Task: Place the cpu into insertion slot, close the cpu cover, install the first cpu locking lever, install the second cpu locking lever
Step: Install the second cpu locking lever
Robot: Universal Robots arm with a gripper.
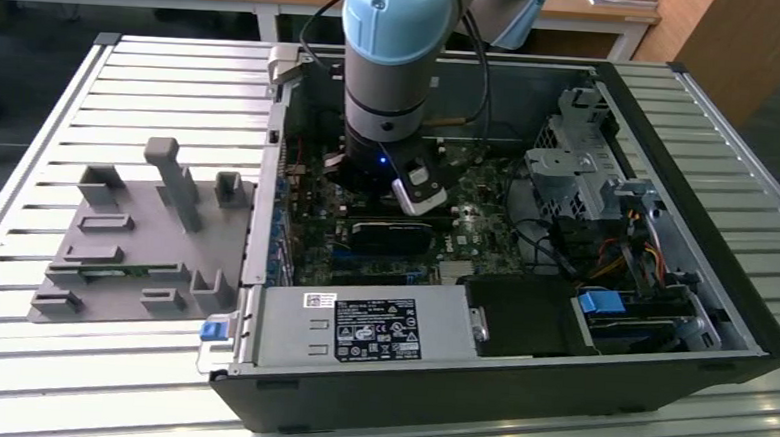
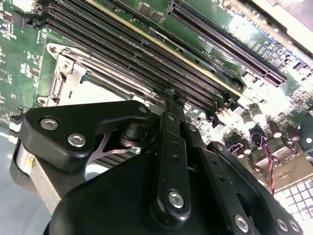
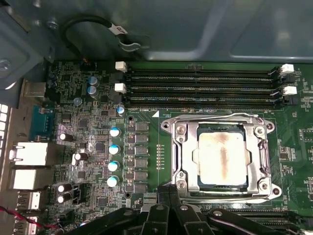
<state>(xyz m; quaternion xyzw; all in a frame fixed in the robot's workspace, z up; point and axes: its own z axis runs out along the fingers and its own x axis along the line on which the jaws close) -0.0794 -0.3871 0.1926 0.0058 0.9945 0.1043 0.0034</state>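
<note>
In the first wrist view the cpu [image 3: 222, 159], a pale silver square with a brownish smear, lies in the insertion slot [image 3: 220, 129]. The silvery cpu cover [image 3: 188, 147] lies flat around it, framing it in its window. Thin metal levers run along two opposite sides of the cover [image 3: 215, 117]. My gripper [image 3: 169, 188] is shut with nothing between its black fingers, its tips just beside the socket's edge. In the second wrist view the closed fingers [image 2: 172, 98] point at the board next to the cover [image 2: 68, 78]. In the exterior view the gripper [image 1: 365, 177] reaches down into the open computer case.
Long memory slots [image 3: 200, 88] run beside the socket. Capacitors [image 3: 113, 147] and rear ports [image 3: 24, 156] stand on the other side. A black card [image 1: 389, 234], a labelled grey box [image 1: 371, 328] and a drive cage [image 1: 572, 178] crowd the case. A grey fixture [image 1: 135, 245] lies outside.
</note>
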